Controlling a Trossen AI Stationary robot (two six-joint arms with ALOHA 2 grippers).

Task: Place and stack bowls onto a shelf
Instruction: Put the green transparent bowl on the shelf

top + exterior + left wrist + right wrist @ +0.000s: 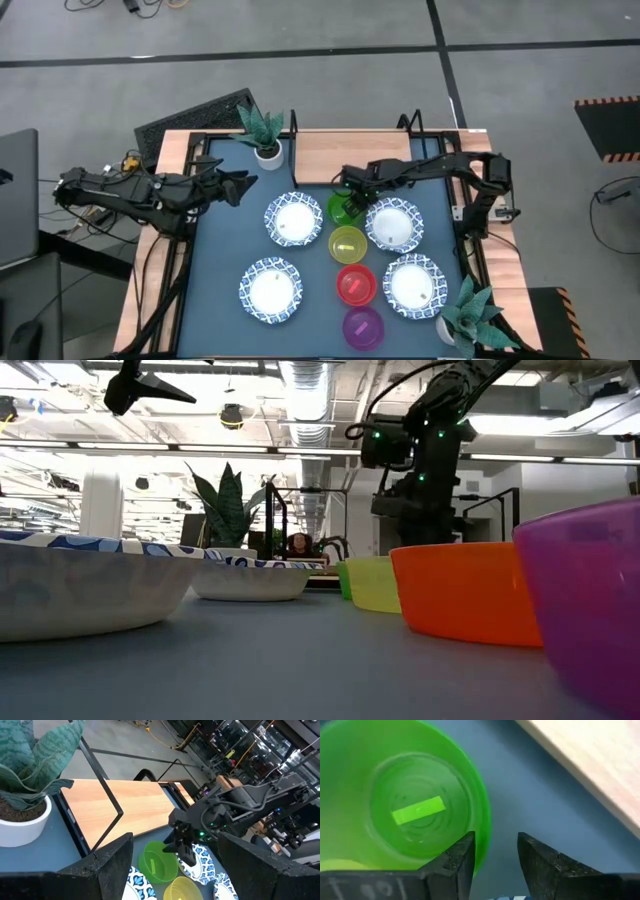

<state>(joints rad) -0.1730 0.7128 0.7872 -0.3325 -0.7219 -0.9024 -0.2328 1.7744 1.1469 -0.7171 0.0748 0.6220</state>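
Green plastic, the smallest-looking of the plain bowls, is what the coming move turns on: the green bowl [345,209] sits on the table [225,250] at the head of a row with the yellow bowl [348,243], red bowl [355,285] and purple bowl [362,328], just in front of the wooden shelf [355,152]. The right claw [494,855] is directly over the bowl's rim on the right side, one finger inside the bowl and the other outside above bare table, so the wall lies in the gap between them. The fingers are parted a little and not yet pressing the rim; the claw holds nothing. By my reading, closing here would pinch the wall, and the shelf is just beyond. The left claw [240,185] waits farther off, near the potted plant [264,130], spread wide and empty. Four patterned white bowls [292,219] flank the row.
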